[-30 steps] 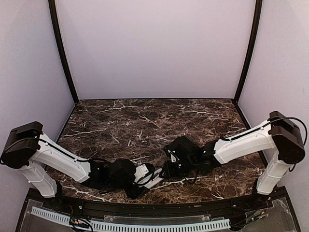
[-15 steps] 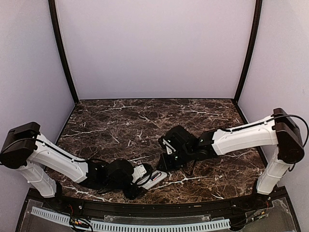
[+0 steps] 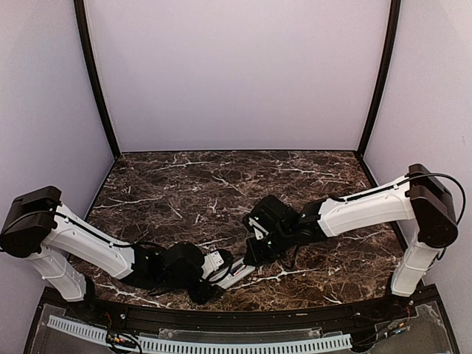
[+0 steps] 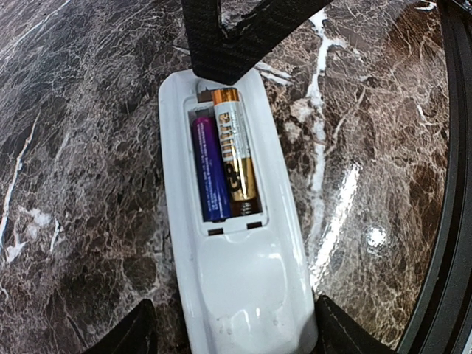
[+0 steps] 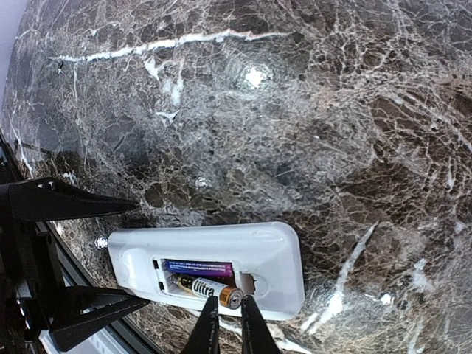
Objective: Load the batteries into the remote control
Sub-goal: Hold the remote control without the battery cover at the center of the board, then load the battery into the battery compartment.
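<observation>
Remote control (image 4: 243, 295): lies back-up on the table (image 4: 74, 147), its rounded end between the fingers of the left gripper (image 4: 236, 324); no cover on it.
Compartment (image 4: 230, 223): open, facing up, at the end away from the left fingers.
Left fingers: spread, one on each long side of the remote control. The right wrist view shows a gap, so they look like they flank it rather than clamp it.
Right gripper (image 5: 227, 304): fingers almost pressed together, nothing between them, tips at the capped end of the gold battery (image 4: 236, 155).
Purple battery (image 4: 209, 169): down in its slot, touching the gold battery alongside.
Gold battery seating: can't tell if it is fully down.
Weight/stiffness: probably light, with a rigid plastic shell.
Surface: glossy shell on polished stone, so it likely skates under any push.
Where to hold: the long edges of the solid end, right where the left fingers sit. Avoid the thin compartment walls.
Batteries: hard, round and slick. Better pressed down from above than pinched.
Risk: a sideways push from the right fingertips could pop the gold battery out or slide the remote control out from between the left fingers.
</observation>
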Controlling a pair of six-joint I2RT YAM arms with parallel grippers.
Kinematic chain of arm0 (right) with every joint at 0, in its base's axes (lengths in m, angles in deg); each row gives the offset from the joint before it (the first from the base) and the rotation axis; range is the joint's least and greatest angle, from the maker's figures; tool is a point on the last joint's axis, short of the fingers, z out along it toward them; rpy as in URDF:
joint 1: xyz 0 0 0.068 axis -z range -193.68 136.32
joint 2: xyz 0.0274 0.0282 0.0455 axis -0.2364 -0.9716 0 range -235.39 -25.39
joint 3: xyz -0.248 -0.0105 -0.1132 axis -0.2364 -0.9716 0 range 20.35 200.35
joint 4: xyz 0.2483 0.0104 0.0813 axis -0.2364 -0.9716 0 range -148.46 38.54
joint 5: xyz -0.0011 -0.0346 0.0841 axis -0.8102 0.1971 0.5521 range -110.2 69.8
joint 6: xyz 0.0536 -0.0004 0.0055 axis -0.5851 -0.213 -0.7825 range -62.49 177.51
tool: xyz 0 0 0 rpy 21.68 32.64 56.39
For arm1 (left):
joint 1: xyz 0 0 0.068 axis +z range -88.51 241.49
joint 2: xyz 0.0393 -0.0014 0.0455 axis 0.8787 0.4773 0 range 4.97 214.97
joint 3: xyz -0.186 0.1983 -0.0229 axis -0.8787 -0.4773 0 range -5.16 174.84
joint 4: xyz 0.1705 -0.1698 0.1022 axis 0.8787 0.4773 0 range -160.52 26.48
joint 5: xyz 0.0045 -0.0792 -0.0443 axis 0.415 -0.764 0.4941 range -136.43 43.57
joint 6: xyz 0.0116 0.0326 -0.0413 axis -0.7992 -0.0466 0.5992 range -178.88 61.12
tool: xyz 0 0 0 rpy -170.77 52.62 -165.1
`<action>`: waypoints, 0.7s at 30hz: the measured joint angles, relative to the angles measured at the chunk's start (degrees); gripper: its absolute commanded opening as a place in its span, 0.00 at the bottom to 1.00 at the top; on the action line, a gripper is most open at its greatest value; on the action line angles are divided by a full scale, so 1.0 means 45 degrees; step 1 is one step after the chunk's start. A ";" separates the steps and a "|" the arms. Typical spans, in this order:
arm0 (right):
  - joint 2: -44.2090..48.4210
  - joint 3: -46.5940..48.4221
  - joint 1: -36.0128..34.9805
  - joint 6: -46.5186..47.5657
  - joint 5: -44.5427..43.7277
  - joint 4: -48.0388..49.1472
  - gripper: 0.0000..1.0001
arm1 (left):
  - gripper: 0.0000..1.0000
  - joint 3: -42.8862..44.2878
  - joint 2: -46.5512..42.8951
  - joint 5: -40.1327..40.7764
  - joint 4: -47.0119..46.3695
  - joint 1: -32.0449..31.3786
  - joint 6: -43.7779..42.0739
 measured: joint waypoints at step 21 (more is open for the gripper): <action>-0.0627 0.0141 -0.0078 0.0063 0.0432 0.0199 0.00 | 0.67 0.0000 0.0005 0.0034 0.0010 0.0000 0.0015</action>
